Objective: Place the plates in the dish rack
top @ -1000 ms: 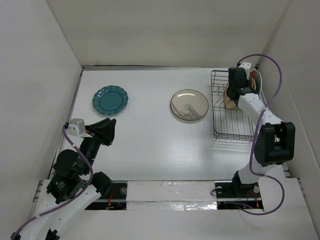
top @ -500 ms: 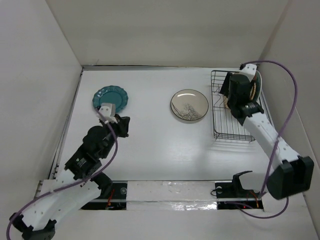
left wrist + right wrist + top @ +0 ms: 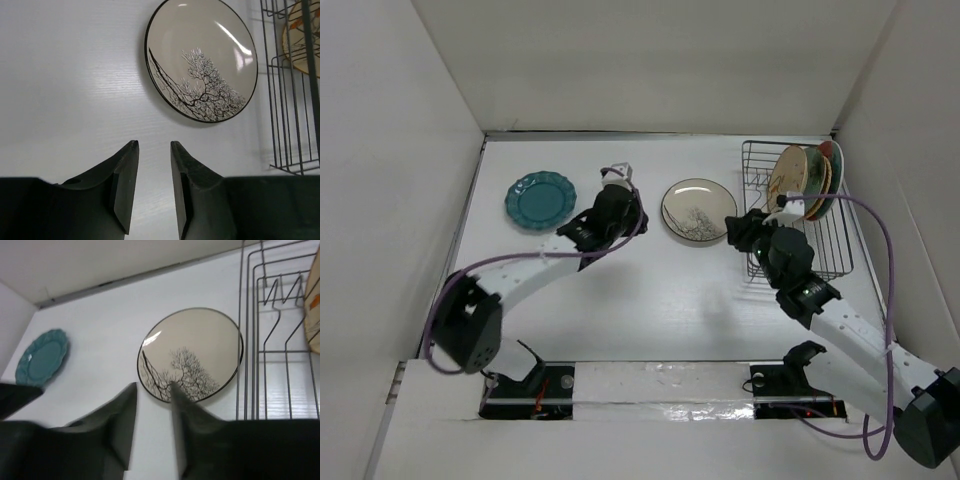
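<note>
Cream branch plate [image 3: 699, 210] lay flat; likely rigid, slick, breakable, so pinch at rim. Left gripper [image 3: 152, 187] and right gripper [image 3: 151, 422] slightly parted, empty.

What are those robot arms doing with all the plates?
They are putting plates into the black wire dish rack. Several plates already stand on edge at its far end. Two more lie flat on the table: a cream plate with black branches and a dark teal scalloped plate. The left gripper and right gripper are both open, empty, and pointed at the cream plate.
</note>
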